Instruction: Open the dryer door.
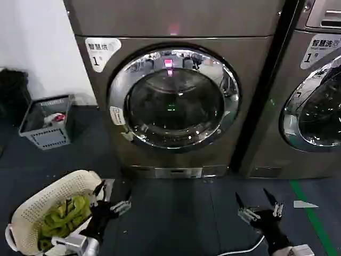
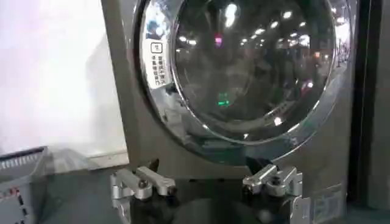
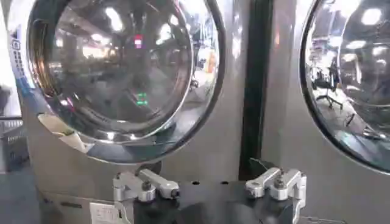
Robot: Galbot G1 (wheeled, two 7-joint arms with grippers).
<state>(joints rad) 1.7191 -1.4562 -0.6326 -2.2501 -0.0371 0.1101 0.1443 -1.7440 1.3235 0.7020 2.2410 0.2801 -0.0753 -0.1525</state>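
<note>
The dryer door (image 1: 173, 97) sits closed on the dryer (image 1: 176, 24), at 1 o'clock from the left tool and 11 o'clock from the right. Left tool (image 1: 112, 201) and right tool (image 1: 259, 207) hover low, jaws spread, empty.

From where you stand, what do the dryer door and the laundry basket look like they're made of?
The dryer door: a ring that looks like polished chrome, mirroring room lights, around dark tinted glass or clear plastic. The laundry basket: seemingly cream moulded plastic, matte, with rows of small holes through its wall.
</note>
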